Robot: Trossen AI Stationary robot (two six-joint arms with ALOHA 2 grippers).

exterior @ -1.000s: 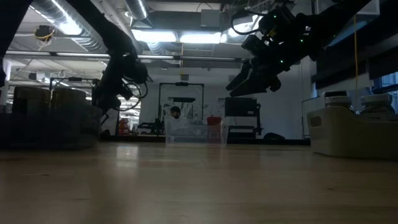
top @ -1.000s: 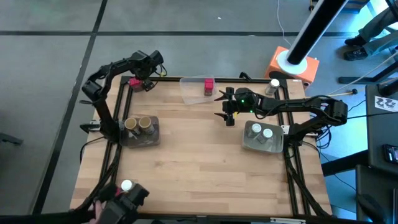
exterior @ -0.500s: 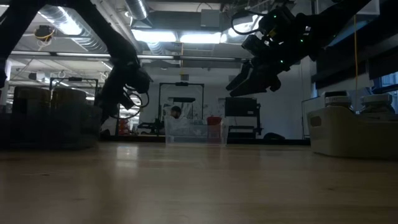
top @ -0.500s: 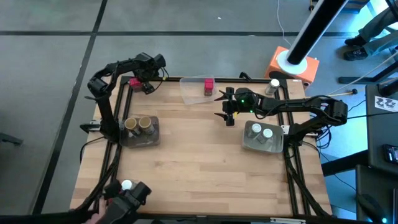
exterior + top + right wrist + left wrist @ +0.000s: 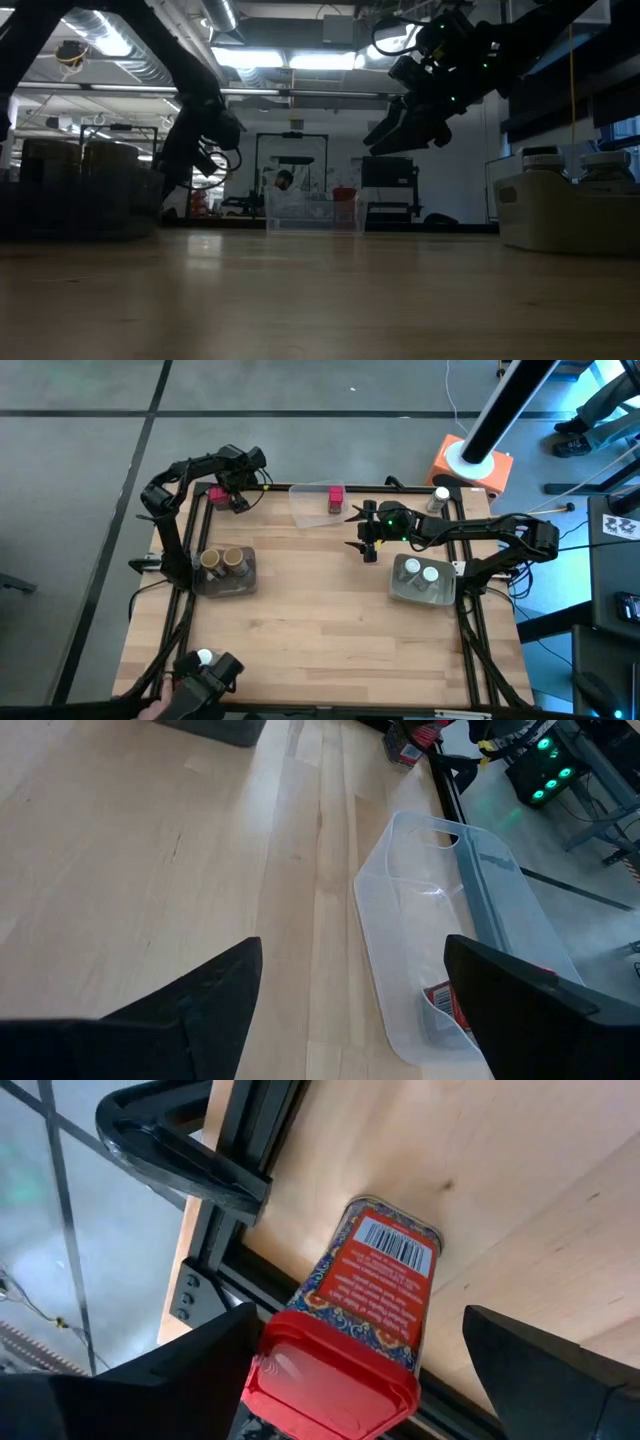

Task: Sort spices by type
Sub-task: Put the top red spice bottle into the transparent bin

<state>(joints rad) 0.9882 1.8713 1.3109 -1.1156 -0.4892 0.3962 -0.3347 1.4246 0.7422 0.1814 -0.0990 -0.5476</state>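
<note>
A red spice tin point(image 5: 380, 1295) with a red cap point(image 5: 335, 1390) stands upright at the table's far left corner point(image 5: 214, 492). My left gripper point(image 5: 355, 1342) is open and low over it point(image 5: 233, 500), one finger on each side of the cap end. My right gripper point(image 5: 366, 548) is open and hangs well above the table point(image 5: 395, 135), just near of the clear tray point(image 5: 310, 508). A second red tin point(image 5: 336, 498) lies in that tray point(image 5: 445, 1005). Two tan cylinders point(image 5: 222, 560) stand in the left grey bin point(image 5: 247, 582). Two white-capped jars point(image 5: 421, 571) stand in the right grey bin point(image 5: 408, 593). My left gripper comes at the red tin's cap end point(image 5: 300, 1380) slanting from above, its fingers astride the tin, which stands upright on the table. One finger point(image 5: 200, 1380) shows right beside the cap; I cannot tell whether it touches.
Another white-capped jar point(image 5: 440, 494) stands at the far right edge. At the near left corner a person's hand point(image 5: 152, 707) holds a dark device with a white-capped jar point(image 5: 204, 657) beside it. Black frame rails point(image 5: 240, 1250) run beside the red tin. Bare wood shows mid-table.
My left gripper has come down toward the red tin at the far left corner, staying open. The tin has not moved. My right arm has kept still.
</note>
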